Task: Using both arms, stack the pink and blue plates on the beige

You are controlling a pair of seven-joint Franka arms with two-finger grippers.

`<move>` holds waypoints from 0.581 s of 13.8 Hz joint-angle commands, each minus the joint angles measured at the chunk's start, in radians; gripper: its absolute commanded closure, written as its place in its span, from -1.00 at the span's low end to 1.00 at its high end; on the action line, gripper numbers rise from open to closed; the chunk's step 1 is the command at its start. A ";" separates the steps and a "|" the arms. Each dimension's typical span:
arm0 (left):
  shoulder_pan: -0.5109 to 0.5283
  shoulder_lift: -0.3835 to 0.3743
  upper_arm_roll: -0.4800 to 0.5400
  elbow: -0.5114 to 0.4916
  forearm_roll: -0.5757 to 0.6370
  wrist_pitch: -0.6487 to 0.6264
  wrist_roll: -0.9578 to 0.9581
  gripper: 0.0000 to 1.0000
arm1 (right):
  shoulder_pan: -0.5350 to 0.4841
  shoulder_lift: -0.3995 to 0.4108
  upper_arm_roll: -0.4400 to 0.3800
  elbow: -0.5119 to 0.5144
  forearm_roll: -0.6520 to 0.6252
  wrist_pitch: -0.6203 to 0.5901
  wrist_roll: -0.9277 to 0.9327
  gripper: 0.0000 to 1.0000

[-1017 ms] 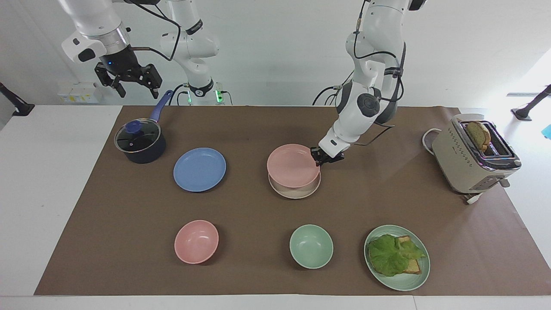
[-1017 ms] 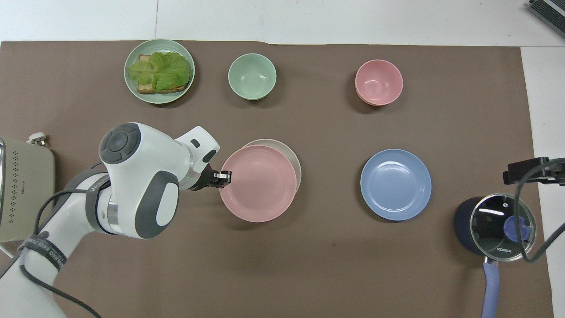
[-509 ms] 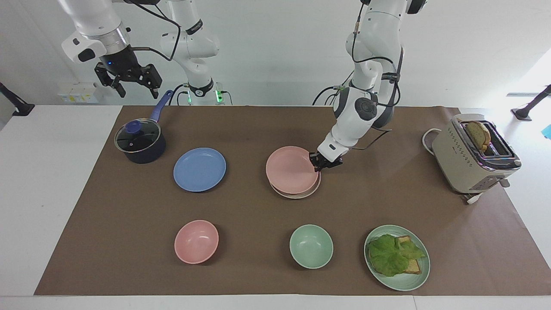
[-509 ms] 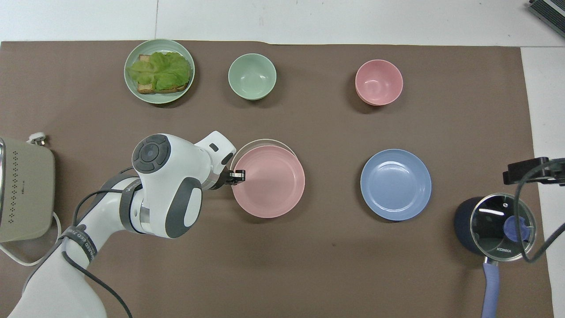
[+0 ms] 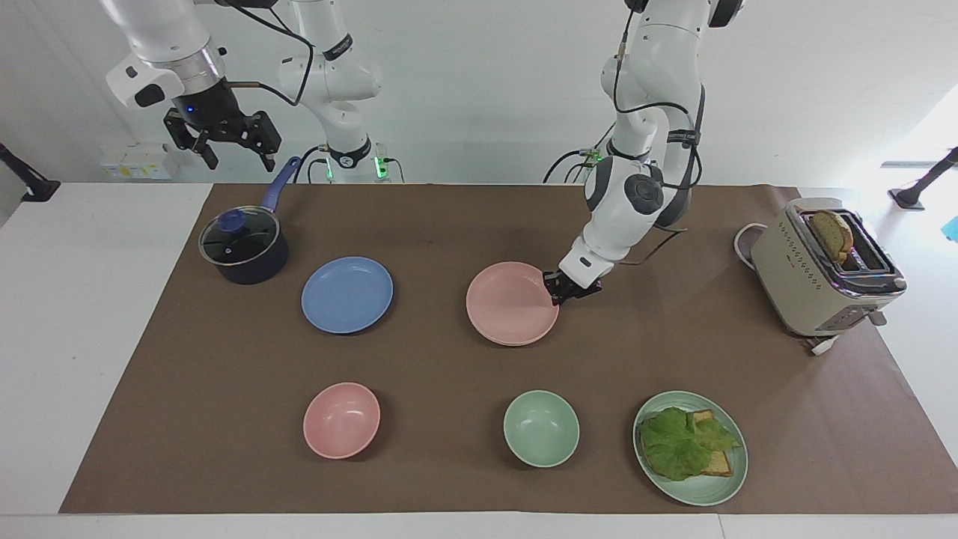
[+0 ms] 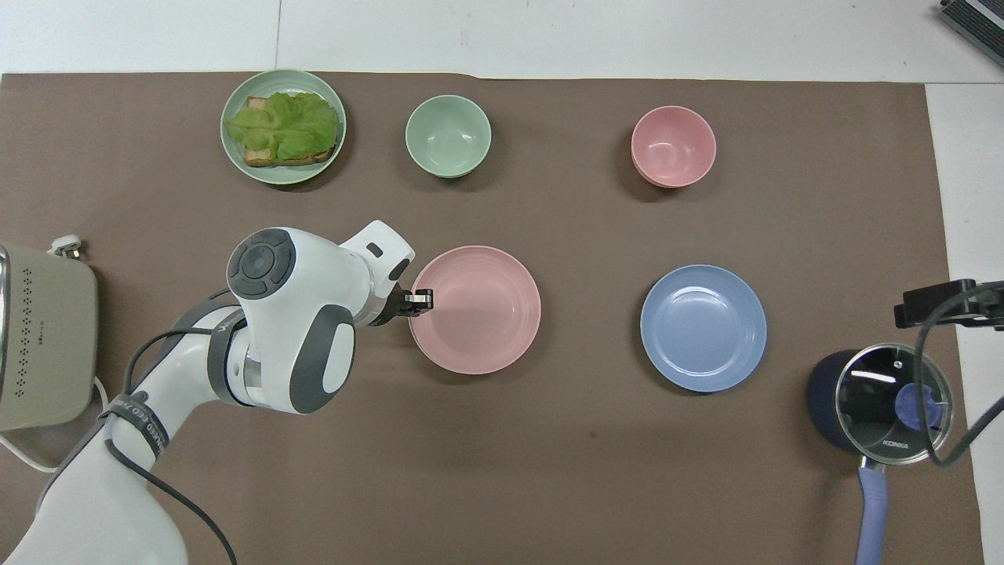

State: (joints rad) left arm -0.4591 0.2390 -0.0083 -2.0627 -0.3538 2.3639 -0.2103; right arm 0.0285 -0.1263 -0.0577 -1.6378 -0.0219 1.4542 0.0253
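The pink plate lies flat at the middle of the brown mat, and the beige plate is hidden under it. My left gripper is shut on the pink plate's rim, on the side toward the left arm's end of the table. The blue plate rests alone on the mat beside them, toward the right arm's end. My right gripper waits open and empty, raised high near the pot.
A dark pot with a glass lid stands close to the blue plate. Farthest from the robots are a pink bowl, a green bowl and a green plate with toast and lettuce. A toaster stands at the left arm's end.
The left gripper has lowered the pink plate from a raised, offset position down onto the beige plate, which it now covers. The right arm has not moved.
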 commanded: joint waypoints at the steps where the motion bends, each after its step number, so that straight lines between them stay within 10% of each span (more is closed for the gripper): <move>1: 0.003 0.016 0.001 0.016 -0.014 0.014 0.003 -0.98 | -0.018 -0.024 0.006 -0.022 0.007 0.000 -0.028 -1.00; 8: 0.051 -0.052 0.018 0.061 0.001 -0.113 -0.001 -1.00 | -0.016 -0.026 0.007 -0.042 0.007 0.077 -0.042 -1.00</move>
State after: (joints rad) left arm -0.4515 0.2355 -0.0010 -2.0386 -0.3539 2.3516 -0.2118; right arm 0.0285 -0.1270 -0.0567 -1.6394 -0.0218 1.5005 0.0236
